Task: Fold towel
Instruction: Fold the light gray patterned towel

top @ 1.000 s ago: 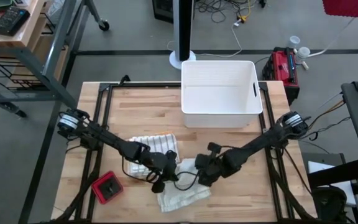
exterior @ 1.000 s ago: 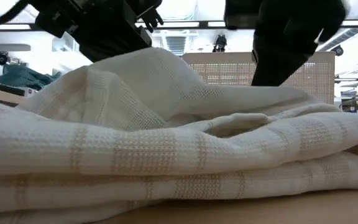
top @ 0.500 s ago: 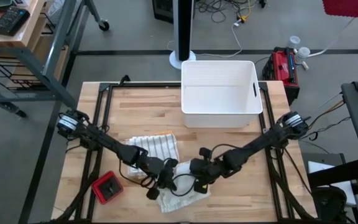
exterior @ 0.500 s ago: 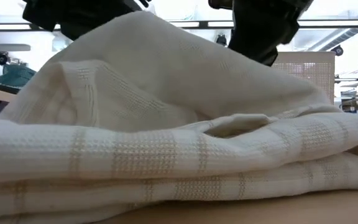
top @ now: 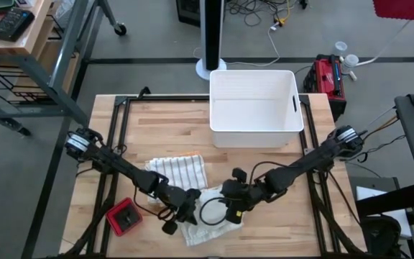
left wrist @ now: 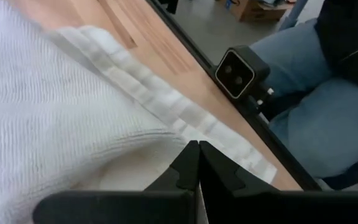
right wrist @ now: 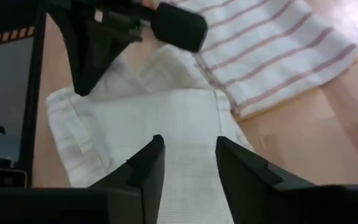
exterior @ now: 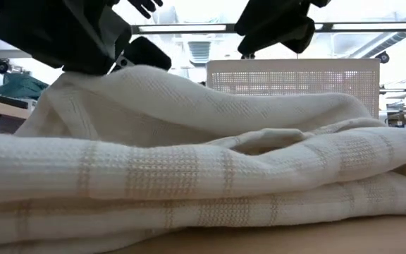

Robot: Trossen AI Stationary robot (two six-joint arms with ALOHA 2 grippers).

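Table: pale butcher-block wooden tabletop [top: 157, 122] inside a black metal frame, carrying everything below.
Bin: white rectangular plastic tub [top: 254, 108] with a slot handle, at the far edge of the tabletop, right of centre, well apart from both grippers.
Task towel: cream waffle-weave towel with faint tan bands [top: 210, 219], near the front edge at centre, lying in stacked layers; seen level with the tabletop [exterior: 210, 176], a raised fold humps up on the side under the left gripper and slopes down toward the other side.
Second towel: folded white cloth with thin reddish stripes [top: 182, 171], flat, just behind and touching the cream towel's far left corner; visible beyond the right fingers too [right wrist: 272, 50].
Left arm: dark, reaching from the left edge diagonally to the front centre.
Left gripper [top: 178, 216]: at the cream towel's left edge, fingers [left wrist: 188, 171] pressed together, pinching the towel fabric, which drapes over one side of them.
Right arm: dark, reaching from the right edge toward the centre.
Right gripper [top: 230, 206]: just above the cream towel's right part, fingers [right wrist: 148, 165] parted with flat towel showing between them, nothing grasped.
Small block: red square object with a black top [top: 124, 218], left of the cream towel, near the front-left corner.
Low camera: small black box with two lenses [left wrist: 240, 71] on the front frame rail.
Person: blue-trousered legs [left wrist: 316, 99] beyond the front rail.
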